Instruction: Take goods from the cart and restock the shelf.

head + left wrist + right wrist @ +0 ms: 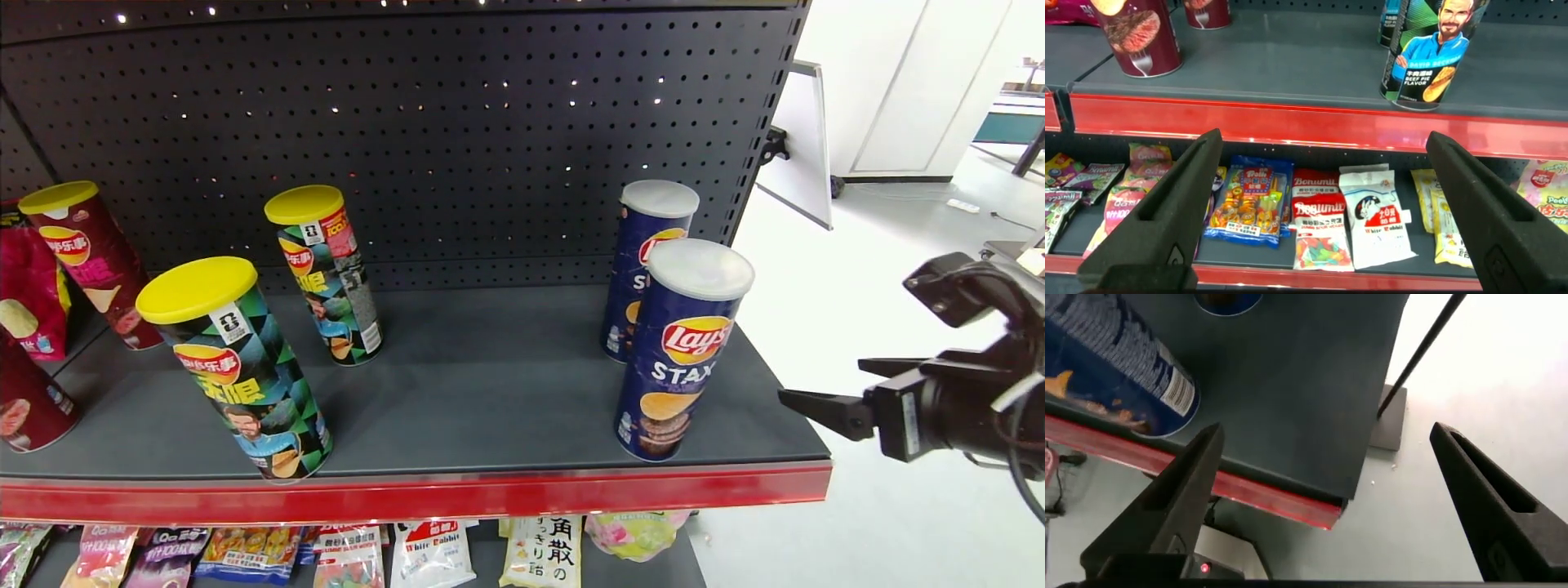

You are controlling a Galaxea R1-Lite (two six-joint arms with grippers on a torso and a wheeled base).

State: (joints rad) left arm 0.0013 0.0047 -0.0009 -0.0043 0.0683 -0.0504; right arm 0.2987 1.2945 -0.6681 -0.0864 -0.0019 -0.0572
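The right gripper (820, 382) is hanging at a downward slant just off the right end of the shelf (490, 384), with its arm coming in from the right and its jaws gaping wide around nothing. Its wrist camera is looking down on the shelf's right front corner and the floor (1503, 376) beside it. The left gripper (1323, 137) is pointing at the shelf's red front edge (1315, 122), jaws likewise spread wide and empty, and that view is facing bags of sweets (1249, 200) lying on the lower shelf. Near the front edge a blue can (682, 351) and a green can (237, 367) are standing upright on their bases, long axis vertical, well apart. Farther back a second blue can (645, 245) and a second green can (326, 273) are standing the same way. A red can (90, 261) is standing at the far left, before the pegboard back (490, 122).
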